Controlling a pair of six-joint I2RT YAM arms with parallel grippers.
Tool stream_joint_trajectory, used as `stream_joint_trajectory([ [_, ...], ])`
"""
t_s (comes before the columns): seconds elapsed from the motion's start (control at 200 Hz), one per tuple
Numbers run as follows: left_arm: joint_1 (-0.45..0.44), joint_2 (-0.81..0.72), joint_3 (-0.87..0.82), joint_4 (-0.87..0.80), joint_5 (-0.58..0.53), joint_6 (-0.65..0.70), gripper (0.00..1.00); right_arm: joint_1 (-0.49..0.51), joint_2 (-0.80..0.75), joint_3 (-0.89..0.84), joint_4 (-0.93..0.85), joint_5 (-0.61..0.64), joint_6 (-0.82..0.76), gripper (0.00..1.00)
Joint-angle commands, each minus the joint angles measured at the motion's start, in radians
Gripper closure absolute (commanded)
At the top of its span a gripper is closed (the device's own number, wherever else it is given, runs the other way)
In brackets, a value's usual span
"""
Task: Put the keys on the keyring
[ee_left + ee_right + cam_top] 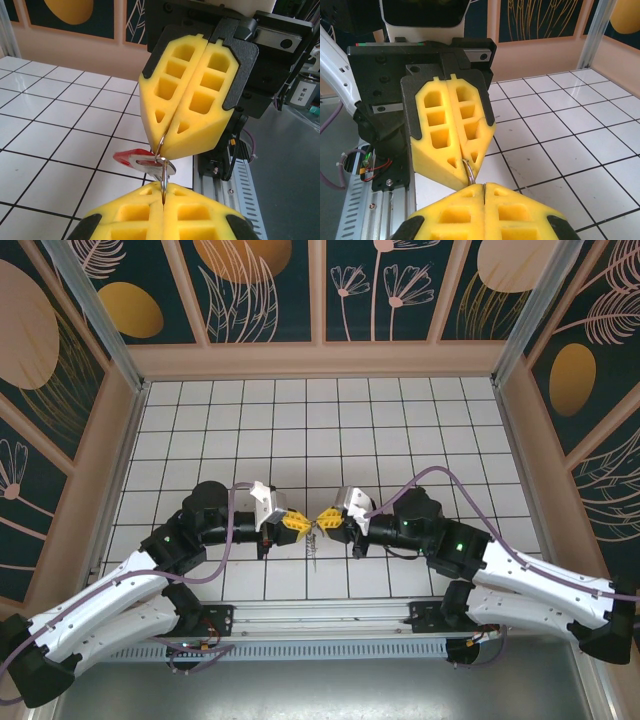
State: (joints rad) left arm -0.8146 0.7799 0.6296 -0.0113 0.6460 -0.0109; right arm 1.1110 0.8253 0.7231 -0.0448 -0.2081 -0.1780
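My two grippers meet tip to tip above the near middle of the tiled floor, the left gripper [298,524] facing the right gripper [327,519]. Both are shut on the same thin wire keyring [164,177], which spans the small gap between them. In the left wrist view my left gripper [163,192] pinches the ring's lower part, and the right gripper [165,145] holds its upper part. A silvery key [152,162] with a red tag [129,156] hangs threaded on the ring. The right wrist view shows the keyring [469,170] between the right gripper [484,187] and the left gripper [463,161]. Metal pieces dangle below the tips [315,543].
The white tiled floor [320,430] stretches behind the grippers to the patterned walls [320,300]. A metal rail [320,615] with the arm bases runs along the near edge. Cables loop over both arms.
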Motion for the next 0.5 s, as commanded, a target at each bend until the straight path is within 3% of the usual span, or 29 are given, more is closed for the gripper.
stream_joint_trajectory([
  [0.0,-0.004,-0.001,0.016,0.038,0.011,0.013,1.00,-0.009,0.013,0.042,0.009,-0.020,0.005,1.00],
  [0.495,-0.004,0.004,0.018,0.030,-0.002,0.018,1.00,-0.009,-0.023,0.034,0.010,-0.040,0.023,1.00],
])
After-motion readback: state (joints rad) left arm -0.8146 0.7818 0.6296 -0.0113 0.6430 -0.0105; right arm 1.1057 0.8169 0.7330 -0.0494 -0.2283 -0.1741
